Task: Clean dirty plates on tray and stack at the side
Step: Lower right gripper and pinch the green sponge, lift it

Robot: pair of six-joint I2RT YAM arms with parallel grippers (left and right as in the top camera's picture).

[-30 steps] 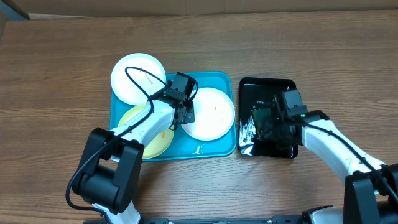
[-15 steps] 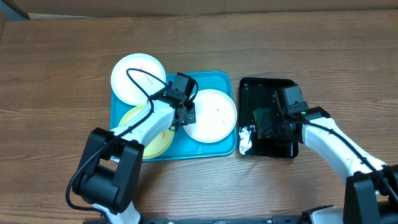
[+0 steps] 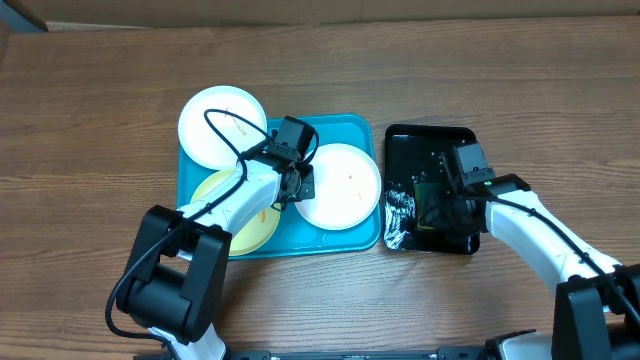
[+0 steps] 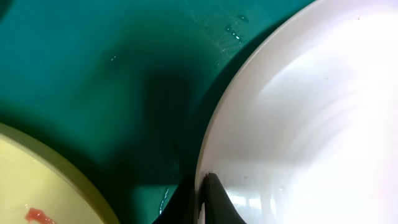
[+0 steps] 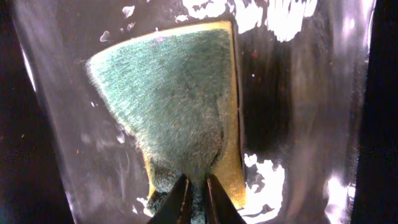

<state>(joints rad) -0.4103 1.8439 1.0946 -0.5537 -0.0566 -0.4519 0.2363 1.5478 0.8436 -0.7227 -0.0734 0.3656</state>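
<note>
Three round flat plastic plates counted. One white plate [image 3: 345, 185] lay in the right half of the turquoise rounded-rectangle plastic tray [image 3: 345, 128], its rim pinched by the clenched left gripper [image 4: 200, 190]. A second white plate [image 3: 222, 126] overhung the tray's far-left corner, its faint mark too small to read. One pale yellow-green plate [image 3: 245, 225], smeared red, lay half hidden under the left arm [image 3: 235, 195]. One glossy black tray [image 3: 430, 140] sat beside, where the right gripper [image 5: 198, 196] was clamped on a green-and-yellow scouring sponge [image 5: 174, 93].

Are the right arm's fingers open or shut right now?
Shut: the right fingers pinch the green sponge between their tips.
</note>
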